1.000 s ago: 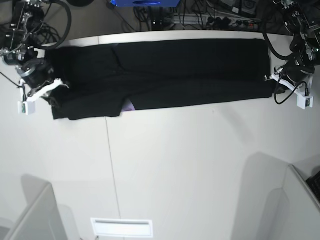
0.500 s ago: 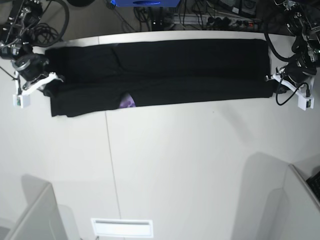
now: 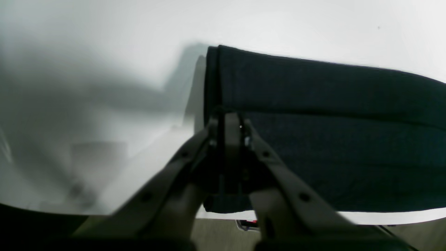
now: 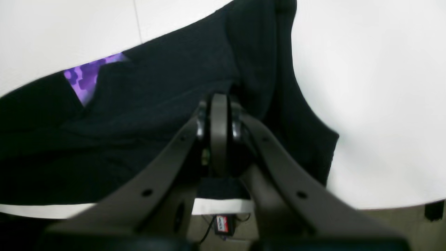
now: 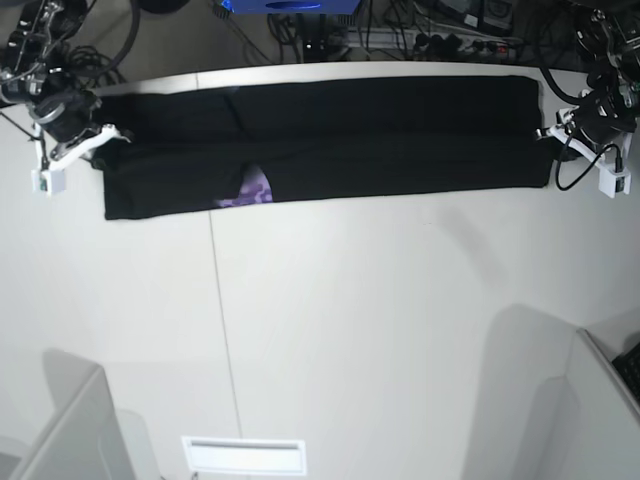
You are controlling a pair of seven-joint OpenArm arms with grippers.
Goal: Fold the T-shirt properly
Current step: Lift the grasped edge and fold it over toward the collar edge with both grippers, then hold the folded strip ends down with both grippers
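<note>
Lying as a long black band across the far side of the white bench (image 5: pixel 320 330): T-shirt (image 5: pixel 330 140), folded lengthwise, purple print (image 5: pixel 255 190) peeking out at a gap in its near edge. Left pincer (image 5: pixel 550 132) clamped shut on the cloth at one end; right pincer (image 5: pixel 112 133) likewise closed on the cloth at the opposite end.

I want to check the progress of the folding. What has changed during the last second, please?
Both grippers, the right gripper and the left gripper, moved toward the far edge of the table, carrying the ends of the T-shirt with them. The cloth band shifted back and more of the purple print now shows. Both grippers stayed shut on the T-shirt, stretched between them.
</note>
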